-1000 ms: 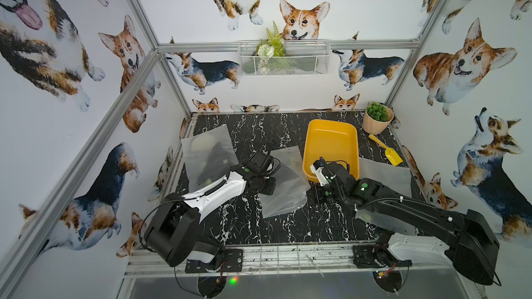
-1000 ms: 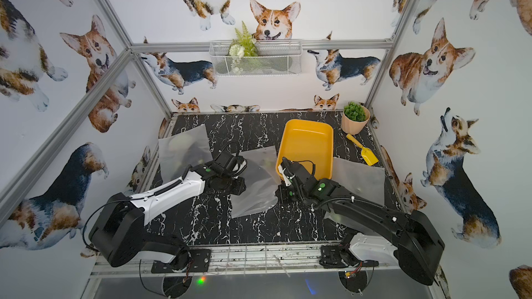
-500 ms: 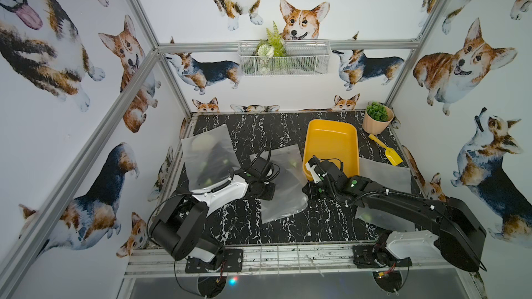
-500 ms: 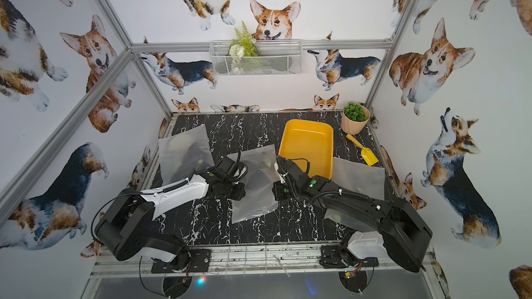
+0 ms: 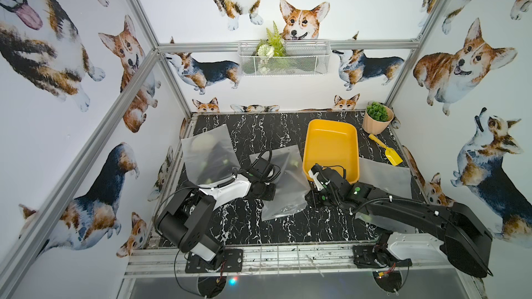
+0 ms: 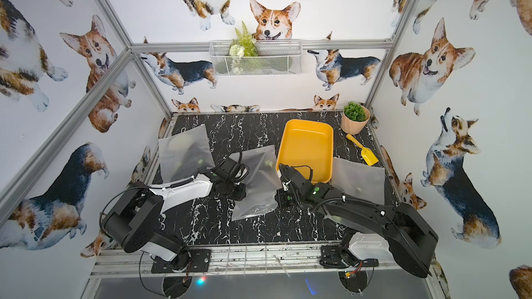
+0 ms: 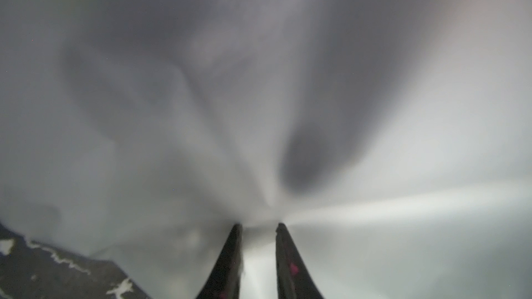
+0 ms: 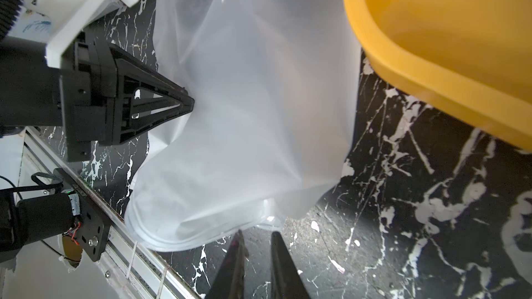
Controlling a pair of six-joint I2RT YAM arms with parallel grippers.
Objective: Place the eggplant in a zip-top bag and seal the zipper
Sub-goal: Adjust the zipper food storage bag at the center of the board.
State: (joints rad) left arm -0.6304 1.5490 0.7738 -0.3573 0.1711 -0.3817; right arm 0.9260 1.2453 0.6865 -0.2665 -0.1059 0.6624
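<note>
One bag (image 8: 259, 110) — left tool (image 8: 188, 104) pinches its edge; right tool (image 8: 256, 234) parted, empty, just beside.

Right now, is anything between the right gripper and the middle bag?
Nothing visible: the right gripper sits at the middle bag's rim; only bare table shows between its fingers. The left gripper pinches the bag's side.
</note>
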